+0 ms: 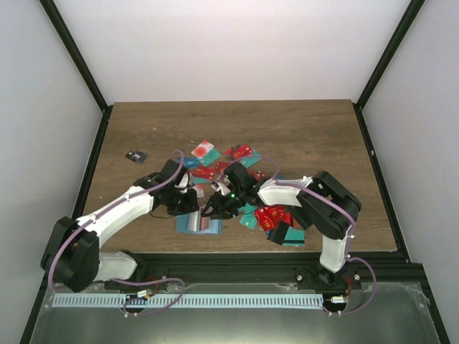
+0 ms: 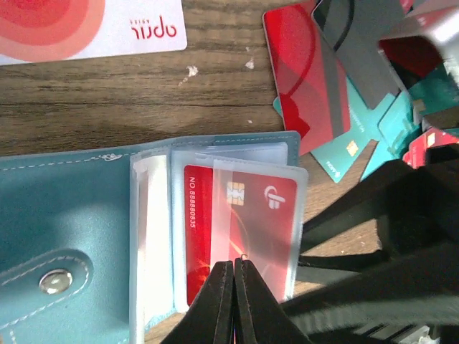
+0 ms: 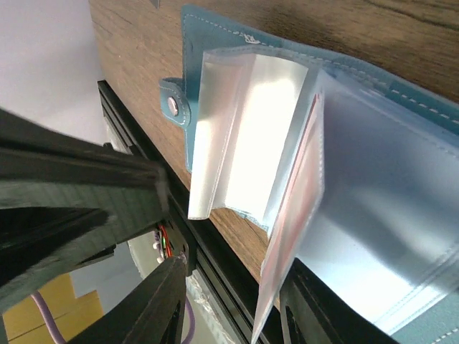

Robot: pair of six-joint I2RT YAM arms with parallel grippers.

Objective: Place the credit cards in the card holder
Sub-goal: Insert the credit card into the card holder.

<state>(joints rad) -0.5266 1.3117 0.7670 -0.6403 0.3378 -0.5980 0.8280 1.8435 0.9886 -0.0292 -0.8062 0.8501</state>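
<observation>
The teal card holder (image 1: 195, 224) lies open near the table's front edge. It shows in the left wrist view (image 2: 57, 215) with clear inner sleeves, and a red card (image 2: 240, 215) sits in one sleeve. My left gripper (image 2: 234, 264) is shut, its tips resting over that sleeve; in the top view it (image 1: 188, 202) is at the holder's far edge. My right gripper (image 3: 233, 287) is open, with the sleeve holding the red card (image 3: 294, 215) standing edge-on between its fingers; from above they are over the holder's far edge. Several loose red and teal cards (image 1: 272, 215) lie to the right.
A white card with a red blot (image 2: 72, 25) lies just beyond the holder, also in the top view (image 1: 204, 150). More cards (image 1: 237, 152) are spread behind the grippers. A small black object (image 1: 135, 156) sits far left. The table's front rail (image 3: 215, 265) is close below the holder.
</observation>
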